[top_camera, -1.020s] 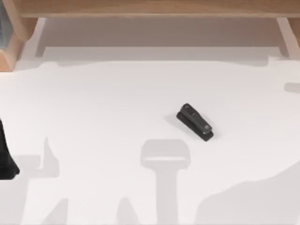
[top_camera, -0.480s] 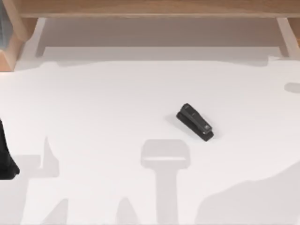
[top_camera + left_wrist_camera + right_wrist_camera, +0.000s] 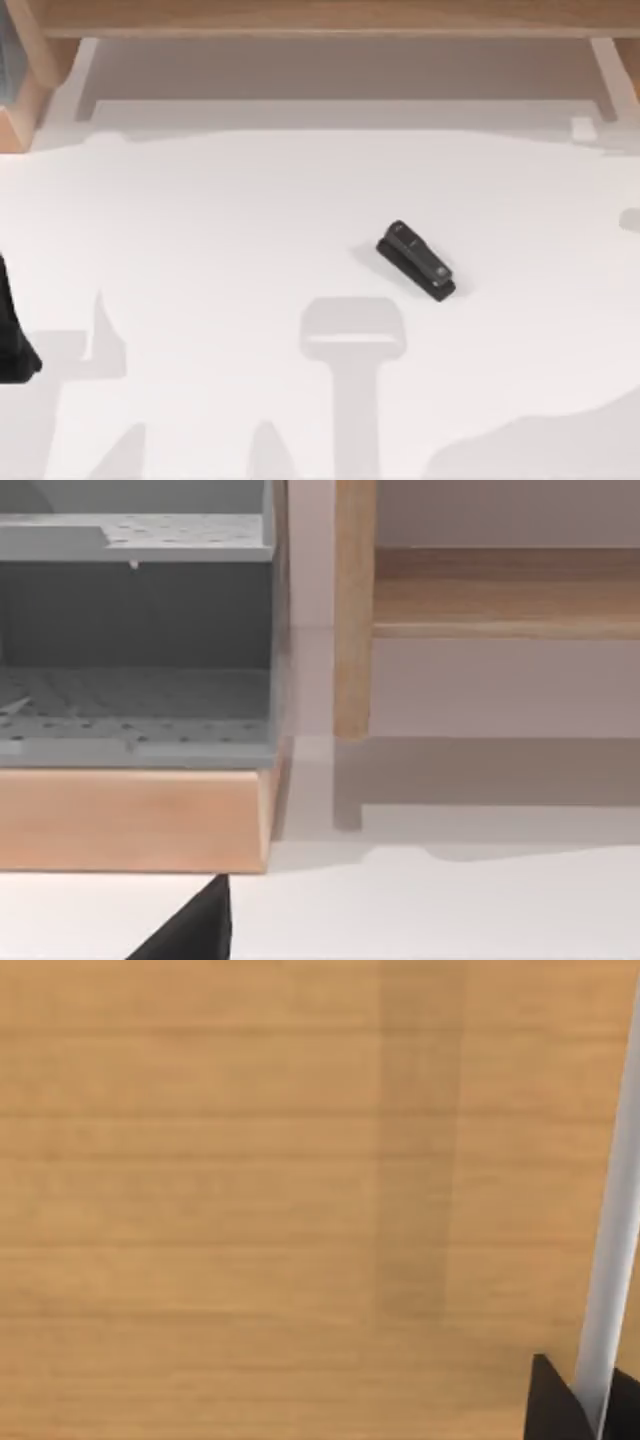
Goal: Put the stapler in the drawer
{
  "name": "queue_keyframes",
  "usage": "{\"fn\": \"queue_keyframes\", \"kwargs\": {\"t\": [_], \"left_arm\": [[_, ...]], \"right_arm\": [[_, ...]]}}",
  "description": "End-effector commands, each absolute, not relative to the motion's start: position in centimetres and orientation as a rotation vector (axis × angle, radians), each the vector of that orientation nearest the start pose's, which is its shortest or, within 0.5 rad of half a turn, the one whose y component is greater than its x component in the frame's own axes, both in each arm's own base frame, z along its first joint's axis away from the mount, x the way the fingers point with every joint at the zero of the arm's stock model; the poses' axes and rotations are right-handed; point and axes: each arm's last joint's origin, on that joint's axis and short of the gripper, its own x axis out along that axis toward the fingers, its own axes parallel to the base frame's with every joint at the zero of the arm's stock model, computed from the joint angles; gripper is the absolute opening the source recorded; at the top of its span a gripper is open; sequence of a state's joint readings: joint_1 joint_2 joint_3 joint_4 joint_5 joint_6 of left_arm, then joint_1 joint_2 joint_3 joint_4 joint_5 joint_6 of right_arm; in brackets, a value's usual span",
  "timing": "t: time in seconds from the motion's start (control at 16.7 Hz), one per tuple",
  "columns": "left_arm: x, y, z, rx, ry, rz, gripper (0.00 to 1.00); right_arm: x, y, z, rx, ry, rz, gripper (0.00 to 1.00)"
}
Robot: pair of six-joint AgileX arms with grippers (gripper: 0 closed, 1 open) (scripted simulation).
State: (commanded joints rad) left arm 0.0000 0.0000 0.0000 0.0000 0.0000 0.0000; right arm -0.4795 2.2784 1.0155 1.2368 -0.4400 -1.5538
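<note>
Black stapler [image 3: 417, 261], lying flat and ungrasped on the white table [image 3: 200, 250], well apart from our parked left arm [image 3: 12, 340], whose claw state we cannot tell; right gripper at the drawer's handle.

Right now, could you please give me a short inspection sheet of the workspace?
Surface: white table, crossed by grey shadows.
Job's things: stapler lies flat and diagonal on the table, right of centre, untouched; wooden cabinet along the table's far edge.
Clutter: nothing seen.
Grippers: left arm parked at the table's left edge; right wrist view faces a wood panel.
Cables: nothing seen.
Surroundings: wooden cabinet; grey perforated shelf unit on a wooden base.
</note>
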Motion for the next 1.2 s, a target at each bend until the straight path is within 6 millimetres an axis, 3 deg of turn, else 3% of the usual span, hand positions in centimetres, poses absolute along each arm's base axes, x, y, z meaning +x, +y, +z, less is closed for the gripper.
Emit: {"fn": "queue_keyframes", "kwargs": {"t": [0.18, 0.54, 0.96, 1.2], "left_arm": [[10.6, -0.1, 16.0, 0.0, 0.0, 0.0, 1.0], [10.6, -0.1, 16.0, 0.0, 0.0, 0.0, 1.0], [10.6, -0.1, 16.0, 0.0, 0.0, 0.0, 1.0], [10.6, -0.1, 16.0, 0.0, 0.0, 0.0, 1.0]], "right_arm": [[36.6, -18.1, 8.7, -1.564, 0.017, -0.004, 0.0], [36.1, -18.1, 8.8, -1.568, 0.012, -0.008, 0.0], [30.5, -17.9, 8.7, -1.563, 0.014, -0.002, 0.0], [30.4, -17.9, 8.7, -1.564, 0.013, -0.002, 0.0]]}}
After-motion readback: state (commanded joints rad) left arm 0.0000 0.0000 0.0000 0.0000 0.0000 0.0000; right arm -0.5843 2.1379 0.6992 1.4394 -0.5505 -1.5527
